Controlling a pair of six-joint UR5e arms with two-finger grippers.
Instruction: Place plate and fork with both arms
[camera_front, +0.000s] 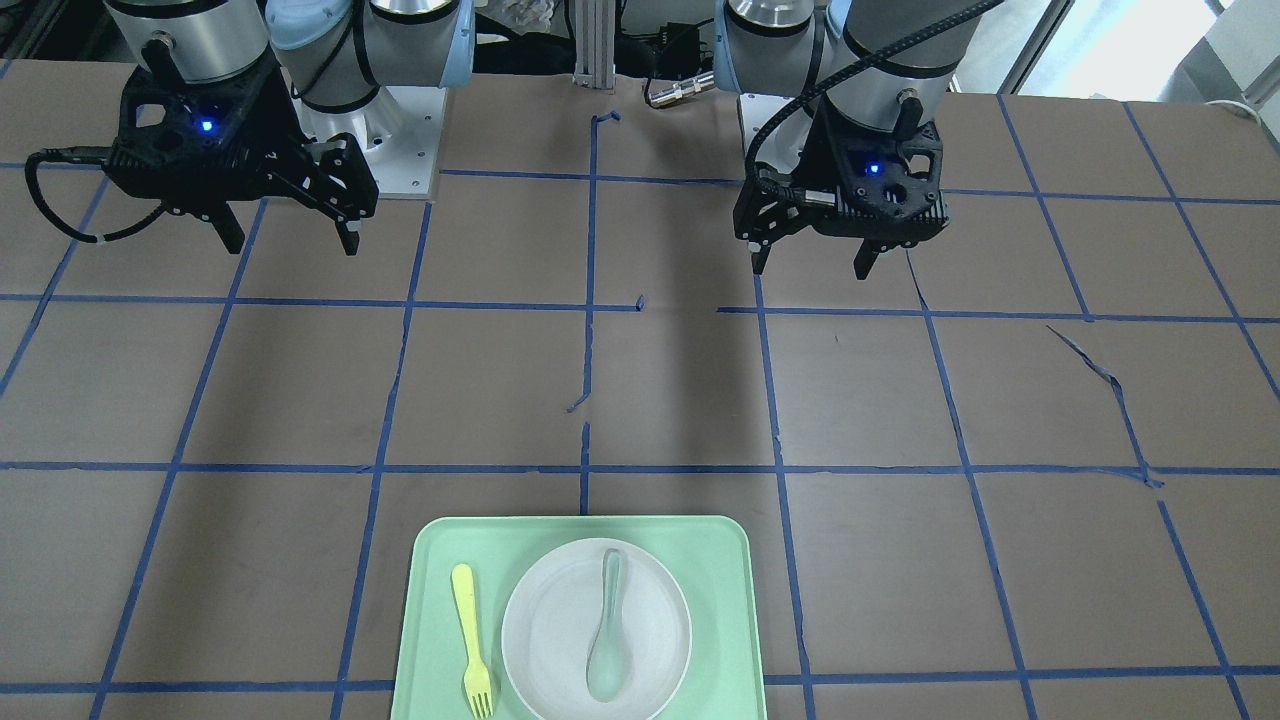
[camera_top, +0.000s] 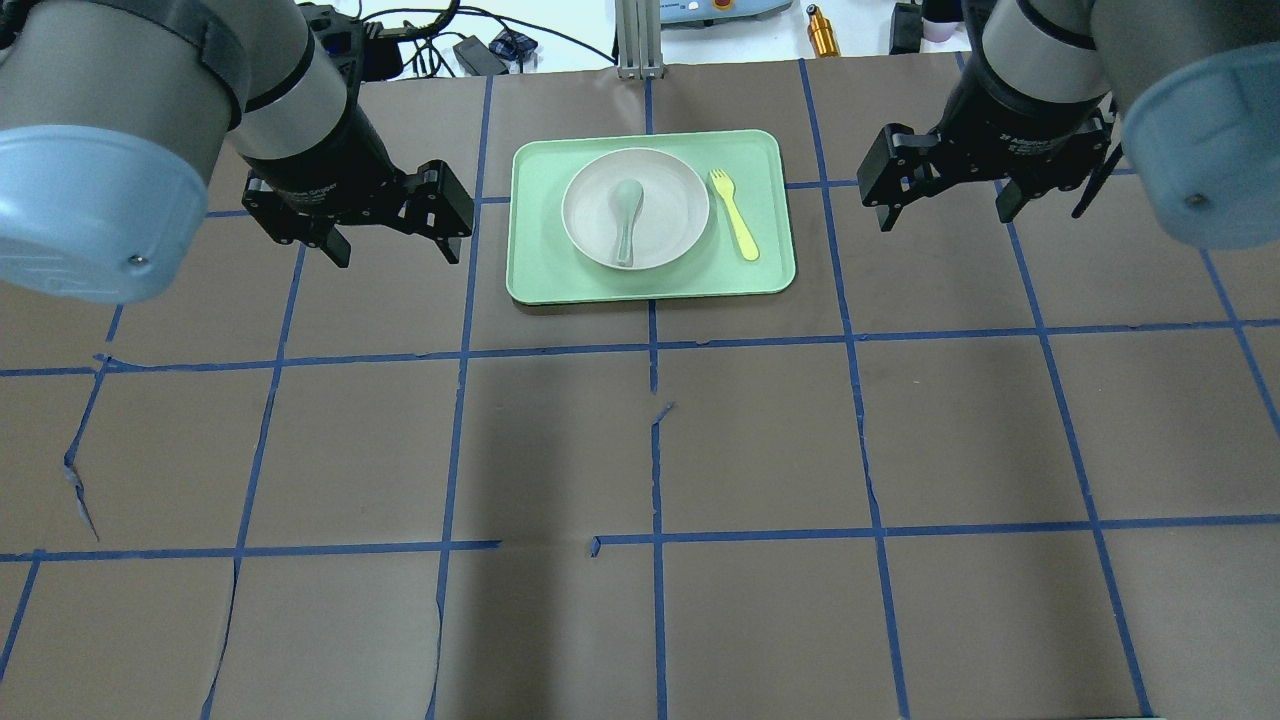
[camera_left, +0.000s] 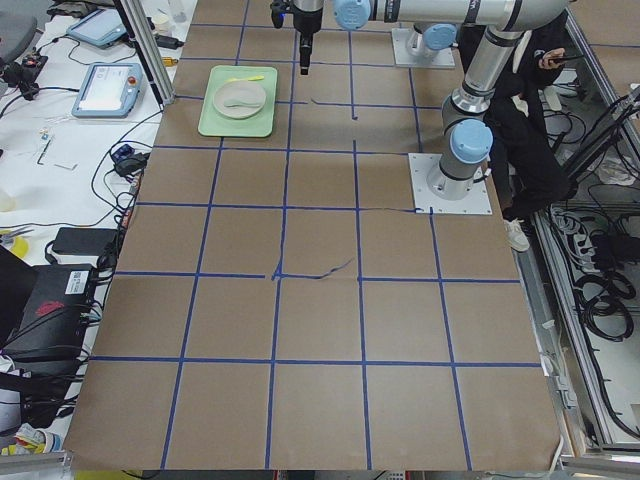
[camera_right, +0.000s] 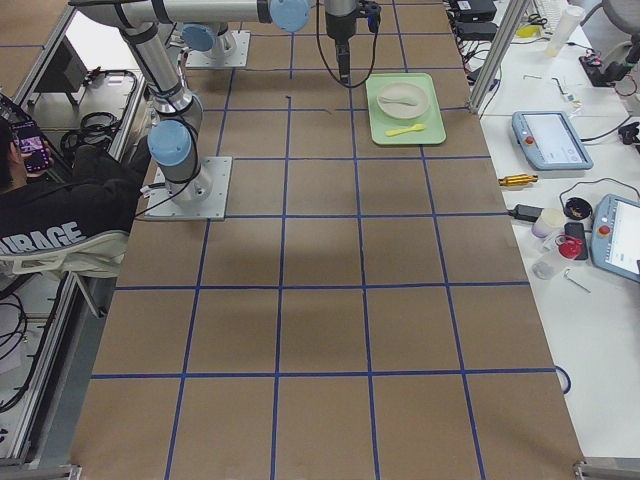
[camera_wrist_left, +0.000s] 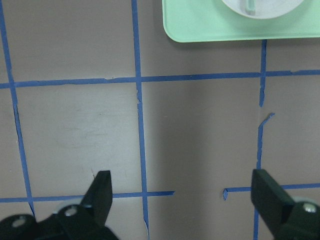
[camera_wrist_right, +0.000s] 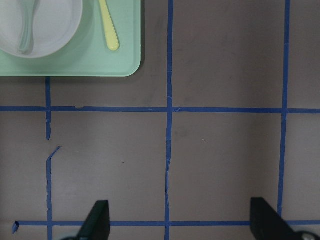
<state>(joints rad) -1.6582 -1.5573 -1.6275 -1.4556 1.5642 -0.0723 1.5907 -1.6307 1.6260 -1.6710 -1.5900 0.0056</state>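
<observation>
Nothing is in either hand at this moment. The round, shallow, off-white plate sits in the middle of the rectangular mint-green tray. The slim bright yellow plastic fork lies flat on the tray just beside the plate, on the tray's right-hand side, tines pointing away from the robot. A pale grey-green spoon rests inside the plate. The left arm's black two-finger gripper hangs above the brown tape-gridded table, off the tray's left side and back toward the robot. Its fingers are spread wide and hold nothing. The right arm's black gripper hangs likewise off the tray's right side, also spread wide and empty. Both are well apart from the tray. By my reading, either the plate and fork already lie where they belong on the tray, or no pick has started. The pictures alone do not settle which. If work remains, both grasps and both placements are left to do.
</observation>
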